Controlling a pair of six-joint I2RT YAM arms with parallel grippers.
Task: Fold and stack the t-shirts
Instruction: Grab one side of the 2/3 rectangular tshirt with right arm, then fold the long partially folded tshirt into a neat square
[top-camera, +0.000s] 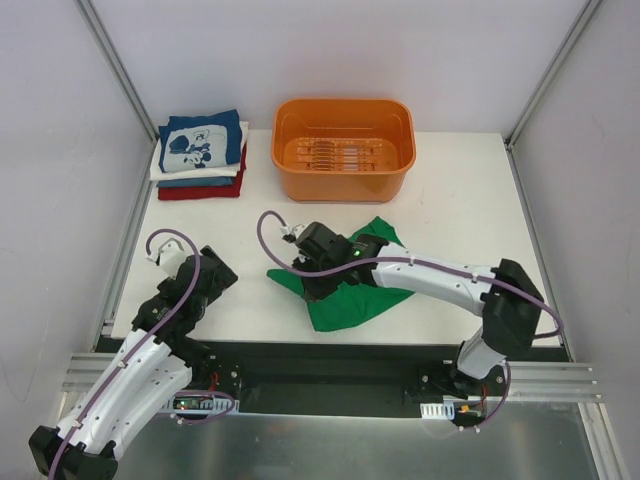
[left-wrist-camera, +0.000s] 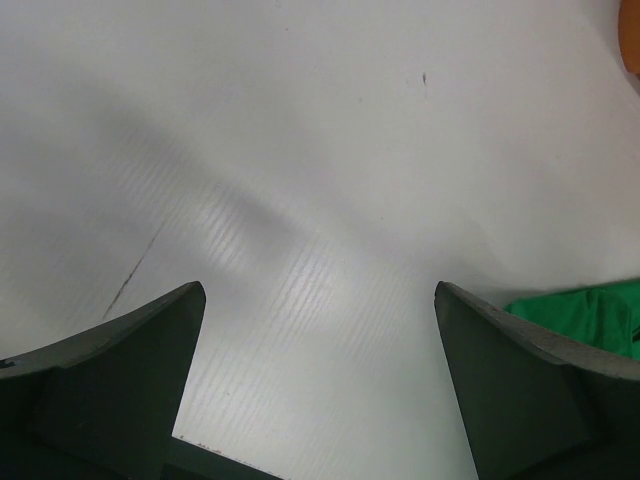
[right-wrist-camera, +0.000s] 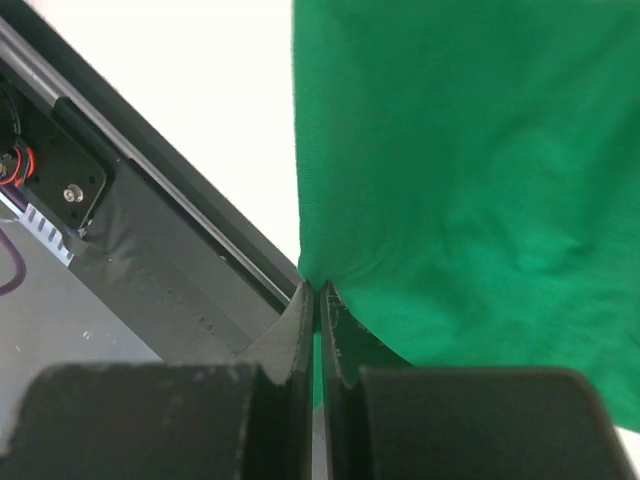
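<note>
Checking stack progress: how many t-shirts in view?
5. Four in the far-left stack: navy printed, white, blue-grey, red. Green t-shirt mid-table, in the right fingers. Stack may hide more.

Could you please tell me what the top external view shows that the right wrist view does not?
Only the top external view shows the stack of folded t-shirts at the far left, the orange tub beside it, and the green t-shirt as a whole crumpled shape. Only the right wrist view shows, close up, the right gripper shut on that shirt's edge. Both show the green t-shirt, the white table and the black rail at the near edge.
</note>
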